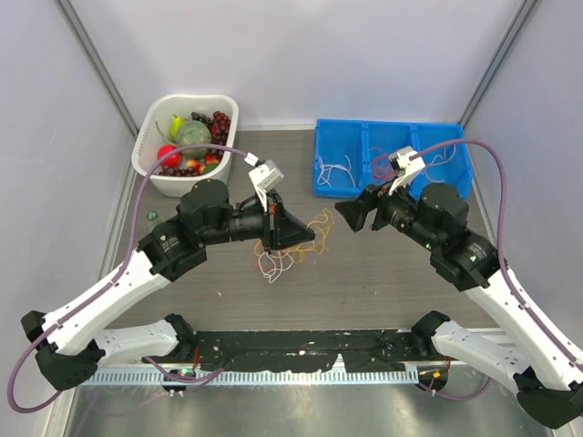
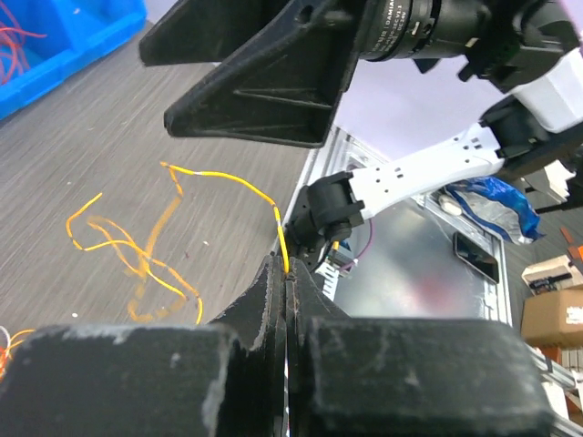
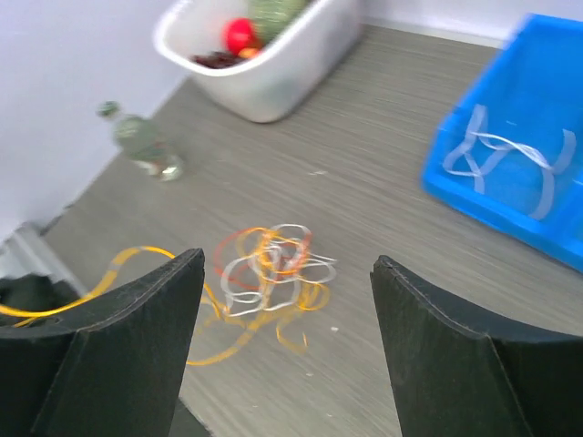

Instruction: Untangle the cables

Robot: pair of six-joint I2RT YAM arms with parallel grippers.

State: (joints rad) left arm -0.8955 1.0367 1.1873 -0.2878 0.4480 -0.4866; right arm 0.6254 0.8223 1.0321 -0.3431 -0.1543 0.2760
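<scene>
Left pincer (image 2: 287,278): clamping fully shut on one thin yellow wire strand (image 2: 228,177).
Right pincer (image 3: 287,273): hovering wide open, gripping nothing.
Cables: loopy orange, red and white tangle (image 1: 278,259) lying on the grey table (image 1: 364,291) between the arms.
Risk: if the strand is snagging, pulling could be tightening or dragging the tangle.

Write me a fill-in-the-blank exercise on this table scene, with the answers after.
1. The left gripper is shut on a thin cable coloured ____.
2. The right gripper has its jaws ____, holding nothing.
3. The loose white cables lie in the rectangular plastic bin, which is ____.
4. The white plastic basket holds ____.

Missing words: yellow; open; blue; fruit.
</scene>
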